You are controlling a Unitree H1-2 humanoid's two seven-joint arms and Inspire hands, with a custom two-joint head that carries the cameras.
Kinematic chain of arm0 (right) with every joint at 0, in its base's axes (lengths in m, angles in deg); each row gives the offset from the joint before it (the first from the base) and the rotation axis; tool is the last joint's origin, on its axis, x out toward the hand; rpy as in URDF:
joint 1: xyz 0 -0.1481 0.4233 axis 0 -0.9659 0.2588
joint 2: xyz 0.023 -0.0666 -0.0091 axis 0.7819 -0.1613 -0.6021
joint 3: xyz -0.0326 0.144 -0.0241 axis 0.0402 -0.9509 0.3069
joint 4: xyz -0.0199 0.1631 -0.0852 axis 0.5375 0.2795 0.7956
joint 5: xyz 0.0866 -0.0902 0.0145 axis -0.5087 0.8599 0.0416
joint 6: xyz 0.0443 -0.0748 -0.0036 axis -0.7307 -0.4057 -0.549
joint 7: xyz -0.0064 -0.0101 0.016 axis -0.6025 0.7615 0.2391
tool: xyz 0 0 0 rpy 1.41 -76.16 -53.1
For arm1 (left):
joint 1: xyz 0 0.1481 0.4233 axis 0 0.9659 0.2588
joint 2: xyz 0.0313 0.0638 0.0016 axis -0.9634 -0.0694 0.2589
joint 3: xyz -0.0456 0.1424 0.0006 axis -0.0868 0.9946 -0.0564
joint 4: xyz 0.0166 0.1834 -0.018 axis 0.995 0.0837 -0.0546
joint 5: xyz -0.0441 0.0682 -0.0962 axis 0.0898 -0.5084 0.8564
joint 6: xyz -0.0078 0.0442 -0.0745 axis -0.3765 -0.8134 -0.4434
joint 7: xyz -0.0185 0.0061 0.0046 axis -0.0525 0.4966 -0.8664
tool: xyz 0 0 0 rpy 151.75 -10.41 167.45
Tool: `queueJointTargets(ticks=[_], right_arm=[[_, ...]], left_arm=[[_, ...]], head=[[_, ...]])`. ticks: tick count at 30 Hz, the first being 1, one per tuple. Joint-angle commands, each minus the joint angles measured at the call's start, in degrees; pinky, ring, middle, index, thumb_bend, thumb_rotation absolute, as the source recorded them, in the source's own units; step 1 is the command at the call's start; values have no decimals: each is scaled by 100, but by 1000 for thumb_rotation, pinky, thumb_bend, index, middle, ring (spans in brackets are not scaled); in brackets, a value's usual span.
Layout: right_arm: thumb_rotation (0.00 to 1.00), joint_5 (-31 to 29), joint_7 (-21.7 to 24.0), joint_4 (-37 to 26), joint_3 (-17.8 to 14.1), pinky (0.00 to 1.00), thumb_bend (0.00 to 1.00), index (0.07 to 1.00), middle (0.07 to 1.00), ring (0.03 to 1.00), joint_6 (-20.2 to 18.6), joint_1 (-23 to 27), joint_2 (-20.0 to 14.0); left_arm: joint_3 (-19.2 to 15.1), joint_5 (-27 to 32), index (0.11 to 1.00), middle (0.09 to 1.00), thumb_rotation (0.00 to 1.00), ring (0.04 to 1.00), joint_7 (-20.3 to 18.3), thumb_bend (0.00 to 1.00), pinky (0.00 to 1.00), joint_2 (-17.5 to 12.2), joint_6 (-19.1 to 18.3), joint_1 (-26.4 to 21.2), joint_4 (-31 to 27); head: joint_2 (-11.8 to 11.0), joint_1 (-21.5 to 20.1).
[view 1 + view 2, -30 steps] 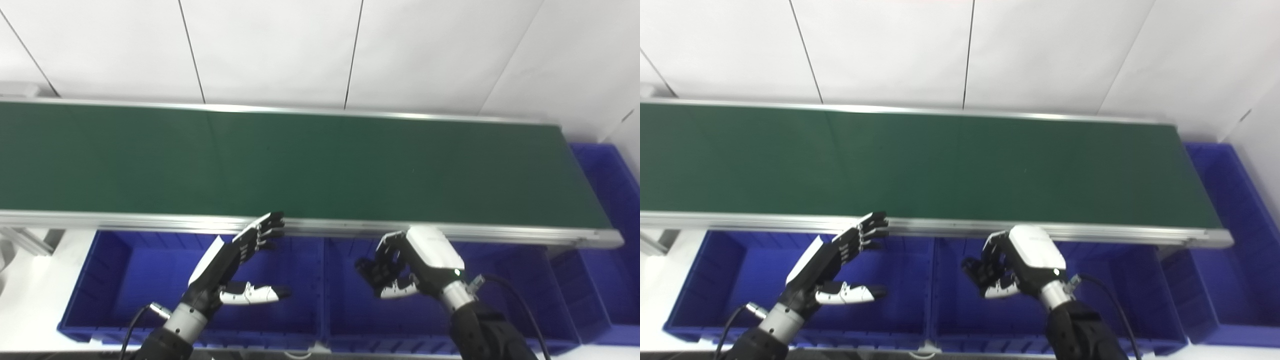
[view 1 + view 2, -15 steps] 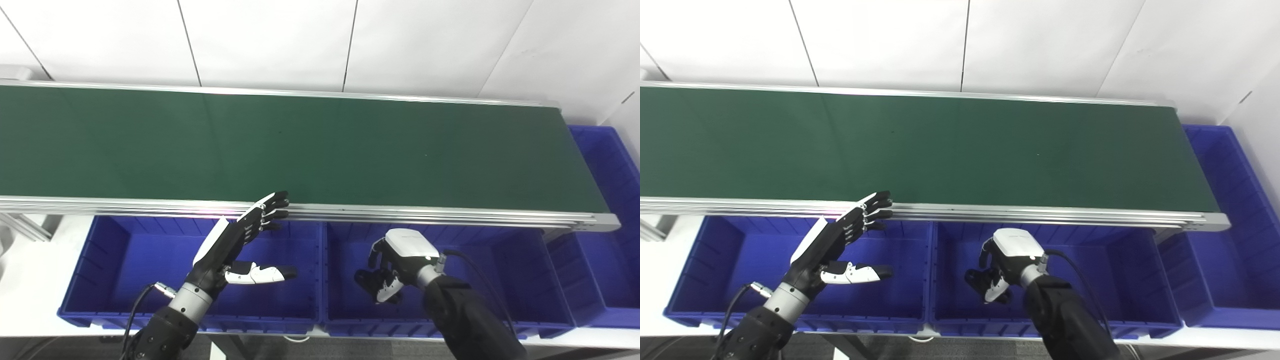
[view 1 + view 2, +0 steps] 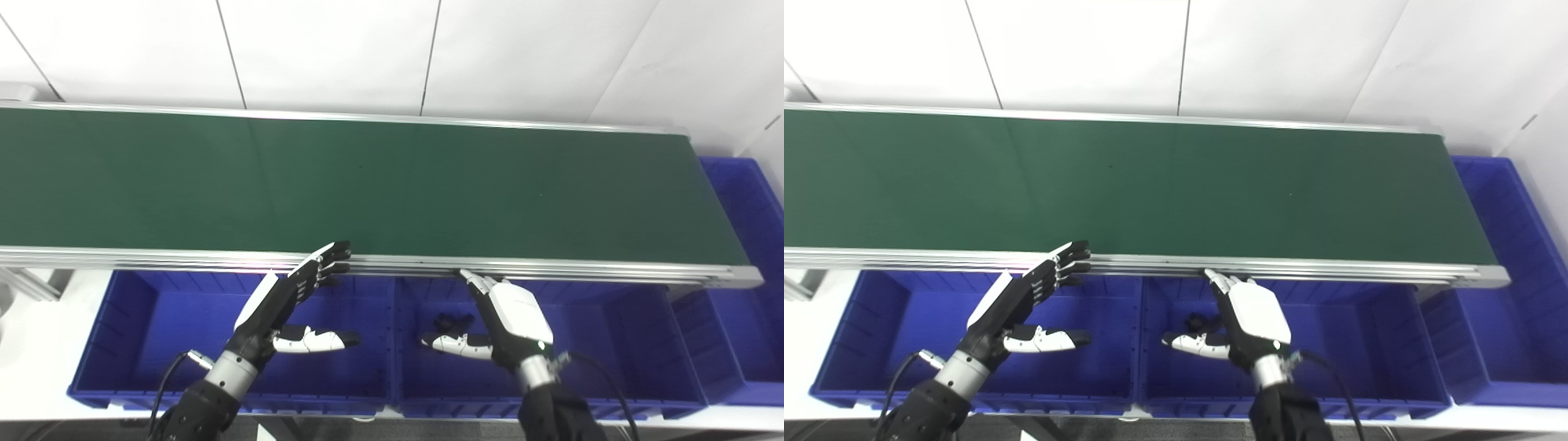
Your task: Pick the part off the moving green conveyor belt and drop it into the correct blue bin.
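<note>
The green conveyor belt (image 3: 392, 184) runs left to right and carries no part. My left hand (image 3: 288, 303) is open and empty over the left blue bin (image 3: 153, 331), its fingertips (image 3: 335, 252) at the belt's front rail. My right hand (image 3: 505, 315) is open over the middle blue bin (image 3: 612, 343), fingers stretched toward the rail, thumb pointing left. A small dark part (image 3: 452, 320) lies in the middle bin just behind that thumb; it also shows in the right eye view (image 3: 1195, 320).
A third blue bin (image 3: 750, 245) stands past the belt's right end. The belt's aluminium front rail (image 3: 184, 260) runs just above both hands. White wall panels rise behind the belt. A white surface (image 3: 30, 343) lies left of the bins.
My right hand has opened and risen from low in the middle bin toward the rail; the dark part now lies in the bin. The left hand has hardly moved. The camera has shifted slightly.
</note>
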Motion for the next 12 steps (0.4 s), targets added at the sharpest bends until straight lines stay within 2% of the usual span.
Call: queueJointTargets(ticks=[1, 4, 5, 6, 12], right_arm=[[683, -310, -377, -462, -1, 971, 711, 988, 992, 985, 539, -234, 133], [670, -669, -508, -620, 15, 928, 733, 965, 966, 954, 774, -585, 325], [666, -850, -612, -536, 7, 920, 734, 963, 964, 951, 942, -671, 410], [658, -1011, -714, -439, -4, 888, 743, 957, 956, 940, 1106, -734, 486], [643, -1664, -944, 143, -101, 840, 785, 942, 932, 908, 1818, -766, 623]], left_arm=[[-29, 98, 902, 907, 302, 871, 31, 811, 802, -30, 353, 15, -15], [-47, 115, 903, 905, 300, 869, 43, 820, 797, -28, 436, 71, 54], [-57, 133, 904, 905, 300, 869, 38, 821, 797, -35, 488, 83, 100], [-66, 148, 905, 907, 299, 870, 32, 819, 798, -43, 531, 93, 140], [-101, 172, 914, 920, 296, 867, 47, 813, 793, -59, 700, 121, 307]], head=[[-157, 65], [-267, 115], [-412, 178], [-463, 195], [-737, 309]])
